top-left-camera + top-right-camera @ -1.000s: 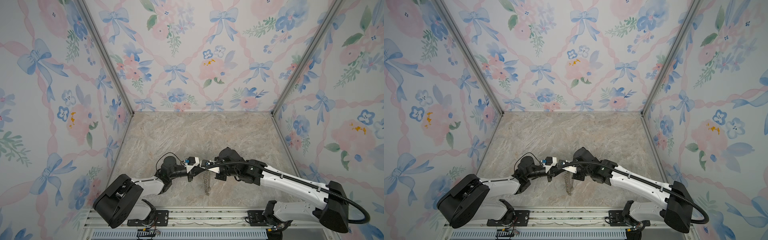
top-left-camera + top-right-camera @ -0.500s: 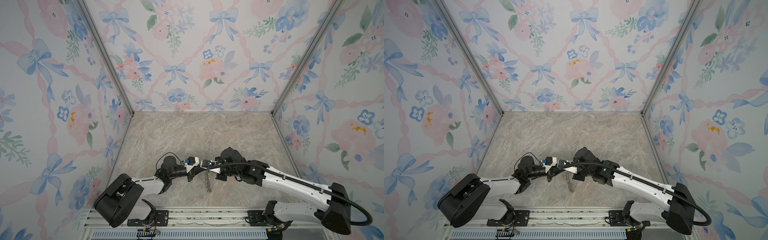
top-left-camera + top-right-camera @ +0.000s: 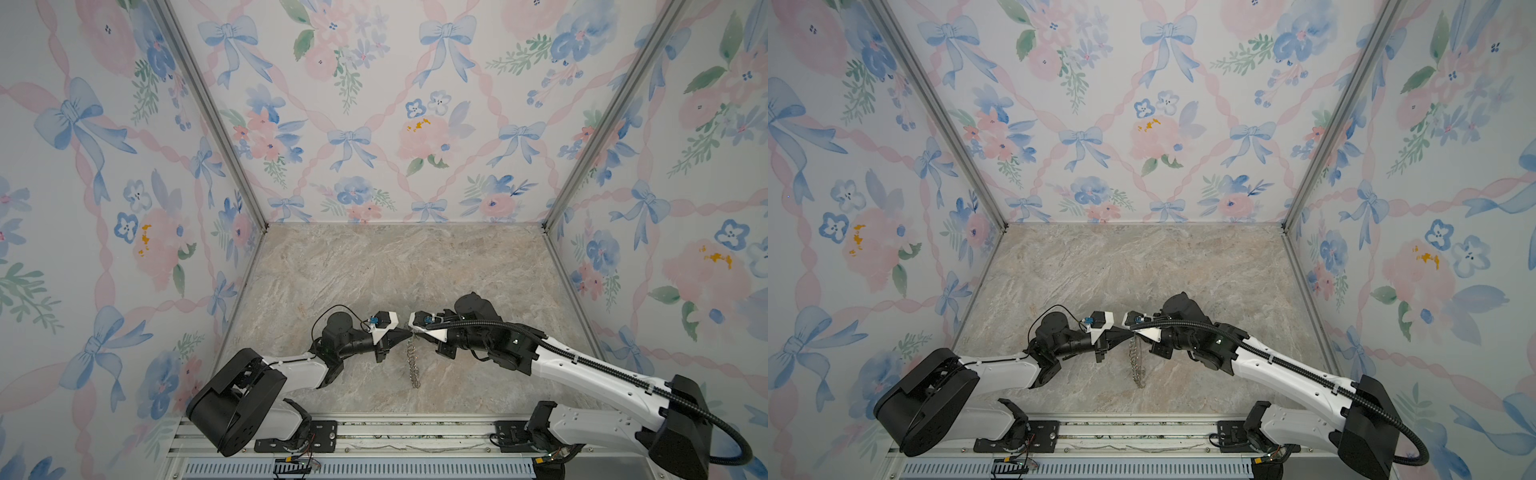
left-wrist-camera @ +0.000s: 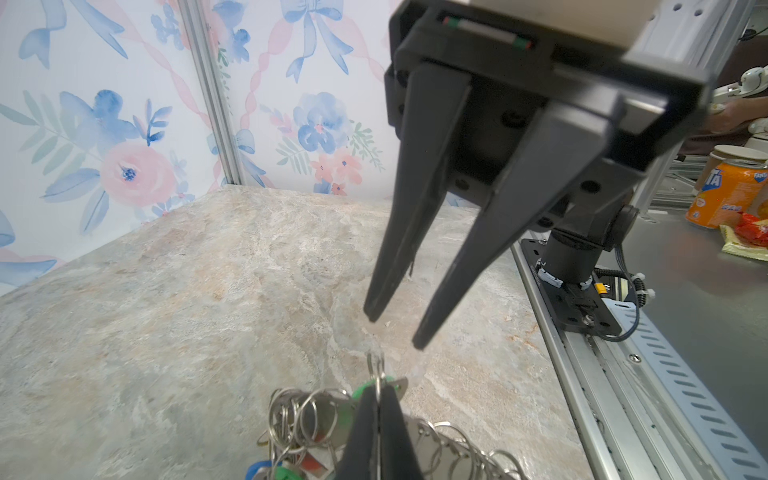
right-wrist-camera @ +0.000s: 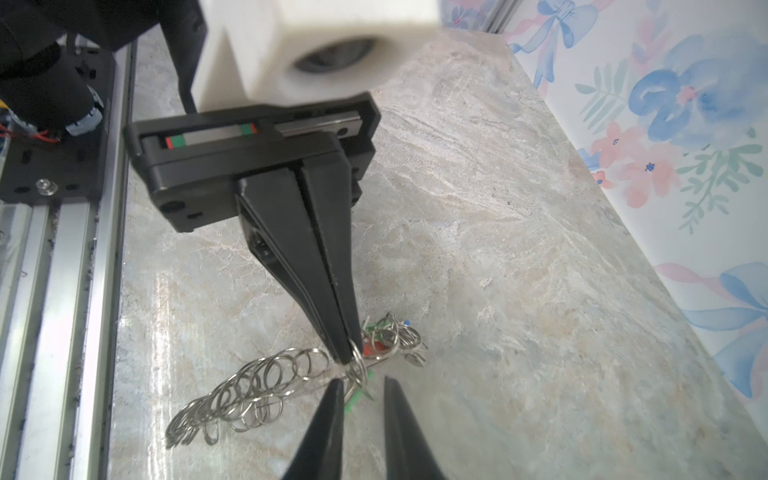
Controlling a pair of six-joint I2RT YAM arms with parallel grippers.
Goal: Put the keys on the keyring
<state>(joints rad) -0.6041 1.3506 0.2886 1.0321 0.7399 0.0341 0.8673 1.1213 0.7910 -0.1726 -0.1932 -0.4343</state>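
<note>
Marble-pattern tabletop (image 3: 374,270), matte; floral-print walls (image 3: 374,124). Keyring (image 3: 412,361): silver wire rings, chain-like edge-on in both top views, front centre, upper end at fingertips. Keys (image 5: 376,347): green, red, blue plastic heads bunched among rings, partly hidden, count unclear. Left gripper (image 5: 348,357): clamped on one ring, arm low, reaching inward. Right gripper (image 5: 363,381): narrowly parted, tips astride ring cluster, contact unclear.

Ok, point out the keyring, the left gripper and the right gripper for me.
keyring (image 5: 245,401), right wrist view, on its row of silver wire rings.
left gripper (image 5: 348,358), right wrist view, at its shut fingertips pinching one ring.
right gripper (image 4: 395,331), left wrist view, midway between its open fingertips.
</note>
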